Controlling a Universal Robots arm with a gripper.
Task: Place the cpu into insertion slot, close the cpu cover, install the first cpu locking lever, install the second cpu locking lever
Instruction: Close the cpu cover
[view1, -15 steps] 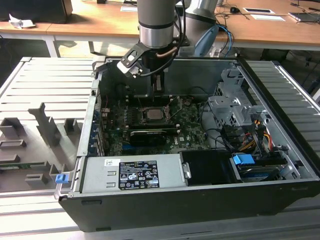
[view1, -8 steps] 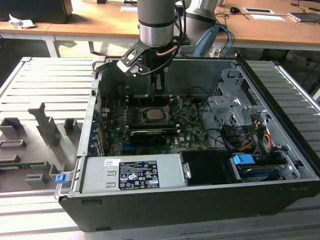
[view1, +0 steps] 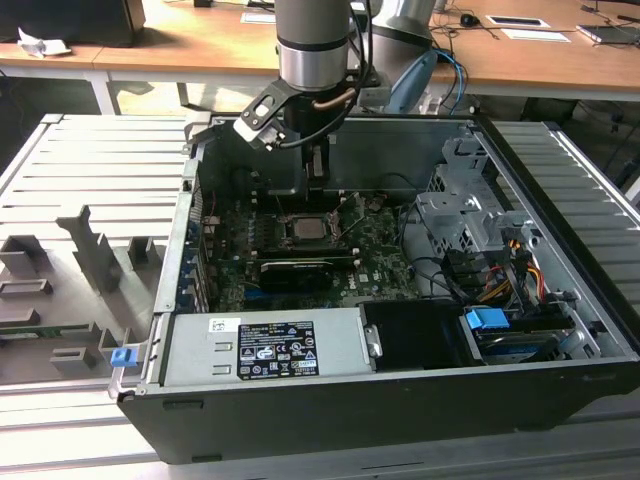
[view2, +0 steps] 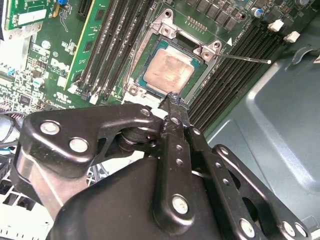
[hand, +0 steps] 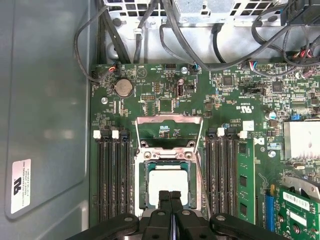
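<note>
Tool (hand: 170, 196) over pale cpu (hand: 167, 181) in insertion slot (hand: 138, 181)

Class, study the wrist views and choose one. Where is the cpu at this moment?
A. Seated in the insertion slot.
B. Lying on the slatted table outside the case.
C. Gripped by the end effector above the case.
A: in the first wrist view the cpu lies flat within the insertion slot, just past the closed tips of the end effector.
</note>
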